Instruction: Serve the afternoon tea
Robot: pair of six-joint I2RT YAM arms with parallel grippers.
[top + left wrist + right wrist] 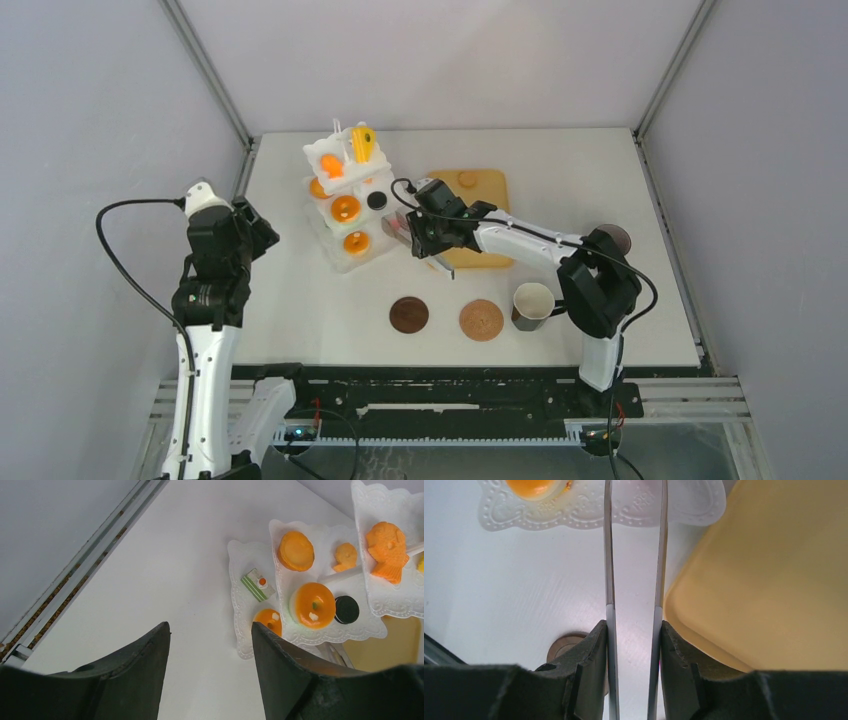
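Observation:
A white tiered stand (345, 200) holds the pastries: a yellow cake wedge (363, 143) on top, orange tarts (345, 209) and a black round (377, 200) below. The left wrist view shows an orange tart (313, 605), the black round (346, 609) and a green striped slice (257, 584). One dark mug (533, 303) stands at the front right, another (612, 240) behind the right arm. My right gripper (633, 627) is shut on metal tongs (608, 555), whose tips reach the stand's lowest plate (574, 512). My left gripper (210, 630) is open and empty, left of the stand.
A flat tan tray (480, 215) lies right of the stand, with a small tan round (467, 179) on it. Two round brown coasters (409, 314) (481, 320) lie at the front. The table's left rail (75, 575) runs beside my left gripper.

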